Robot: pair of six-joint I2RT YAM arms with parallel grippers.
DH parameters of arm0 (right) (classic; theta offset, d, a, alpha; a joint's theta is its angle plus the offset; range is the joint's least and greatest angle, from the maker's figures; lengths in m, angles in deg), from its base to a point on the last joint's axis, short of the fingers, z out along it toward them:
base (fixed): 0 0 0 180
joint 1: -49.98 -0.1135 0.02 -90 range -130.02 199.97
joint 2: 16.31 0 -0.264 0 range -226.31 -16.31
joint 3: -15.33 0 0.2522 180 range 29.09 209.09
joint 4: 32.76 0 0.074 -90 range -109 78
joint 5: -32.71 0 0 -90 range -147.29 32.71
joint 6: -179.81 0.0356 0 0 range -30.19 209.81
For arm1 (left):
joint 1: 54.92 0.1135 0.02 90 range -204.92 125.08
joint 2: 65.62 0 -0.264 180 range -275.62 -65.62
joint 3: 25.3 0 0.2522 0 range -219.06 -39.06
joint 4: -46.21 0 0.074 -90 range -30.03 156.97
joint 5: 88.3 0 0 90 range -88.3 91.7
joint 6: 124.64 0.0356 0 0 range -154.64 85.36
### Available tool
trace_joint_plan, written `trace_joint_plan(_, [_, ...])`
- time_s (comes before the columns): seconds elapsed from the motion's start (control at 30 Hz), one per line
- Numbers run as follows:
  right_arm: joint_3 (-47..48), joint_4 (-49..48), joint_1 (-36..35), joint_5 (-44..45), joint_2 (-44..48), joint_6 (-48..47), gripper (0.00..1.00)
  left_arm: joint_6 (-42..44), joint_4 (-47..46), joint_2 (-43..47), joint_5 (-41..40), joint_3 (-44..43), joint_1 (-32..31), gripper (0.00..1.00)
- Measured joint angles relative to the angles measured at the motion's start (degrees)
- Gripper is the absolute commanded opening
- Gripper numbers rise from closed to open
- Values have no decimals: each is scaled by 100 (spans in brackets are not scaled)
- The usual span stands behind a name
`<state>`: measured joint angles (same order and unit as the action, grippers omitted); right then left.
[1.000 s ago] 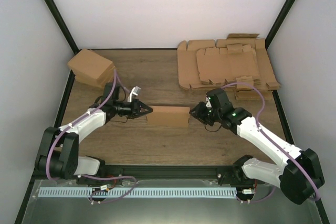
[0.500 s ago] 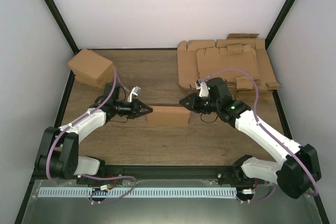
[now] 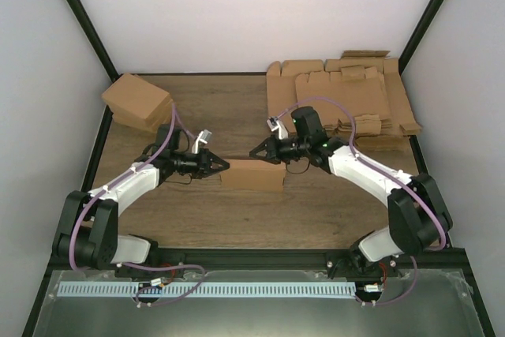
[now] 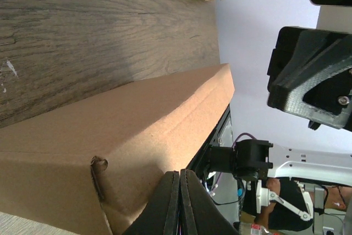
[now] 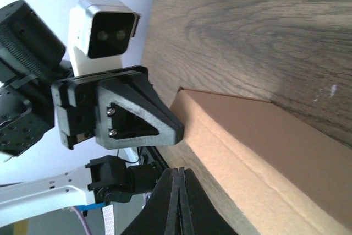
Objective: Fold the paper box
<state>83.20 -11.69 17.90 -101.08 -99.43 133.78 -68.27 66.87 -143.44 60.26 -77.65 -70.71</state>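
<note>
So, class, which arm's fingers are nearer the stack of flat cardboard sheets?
Right. The right fingers are just near-left of the stack; the left fingers are farther left, at the paper box's left end.

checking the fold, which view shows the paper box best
The top external view: the whole paper box shows there. The left wrist view gives only one end and a long face up close; the right wrist view only a corner and an edge.
</note>
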Motion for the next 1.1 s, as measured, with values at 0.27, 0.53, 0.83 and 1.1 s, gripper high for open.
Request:
trace_joint_plan(0.27, [210,-94,0,-402,-402,-295,1,4,28,0,-4,-11,0,4])
trace_joint_plan(0.53, [151,22,4,-398,-841,-369,1,9,131,26,-79,-37,-17,4])
trace_joint_plan(0.83, [876,966,0,-66,-437,-841,1,66,144,48,-133,-42,-26,4])
trace_joint_plan(1.1, [-26,1003,2,428,111,-903,1,90,199,50,-153,-76,-33,4])
